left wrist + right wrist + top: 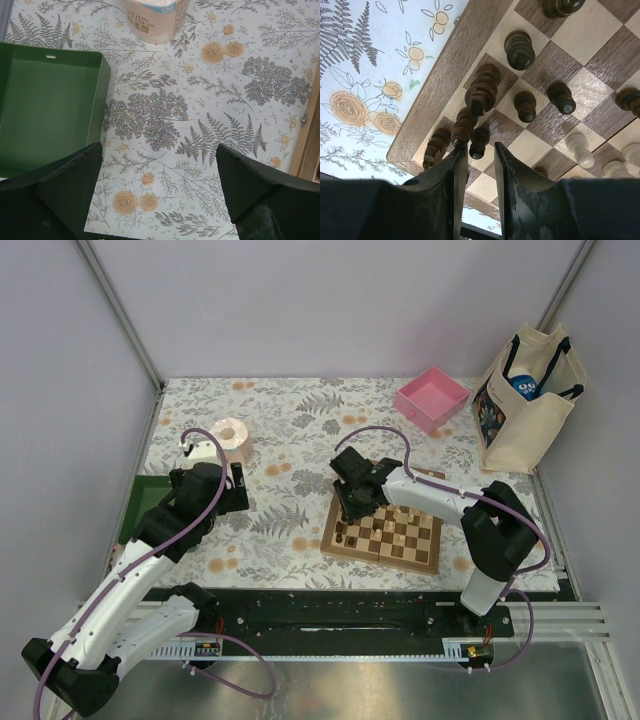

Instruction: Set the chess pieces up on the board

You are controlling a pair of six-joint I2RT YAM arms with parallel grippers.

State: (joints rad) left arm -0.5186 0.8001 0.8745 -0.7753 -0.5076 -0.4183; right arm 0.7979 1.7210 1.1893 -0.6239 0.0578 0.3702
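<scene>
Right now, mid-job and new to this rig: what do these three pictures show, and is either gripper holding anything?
You are driving two robot arms, each ending in a two-finger gripper. One picture looks down from above and behind them; the other two come from a camera on each wrist. On the flowered cloth lie the chessboard, a pink tray, a cloth bag, a paper roll and a green tray. The left gripper hangs open over bare cloth, holding nothing. The right gripper is over the board's corner, jaws narrowly apart, a dark pawn right at its tips; whether it is gripped I cannot tell. More dark pieces and a few pale ones are on the board.
</scene>
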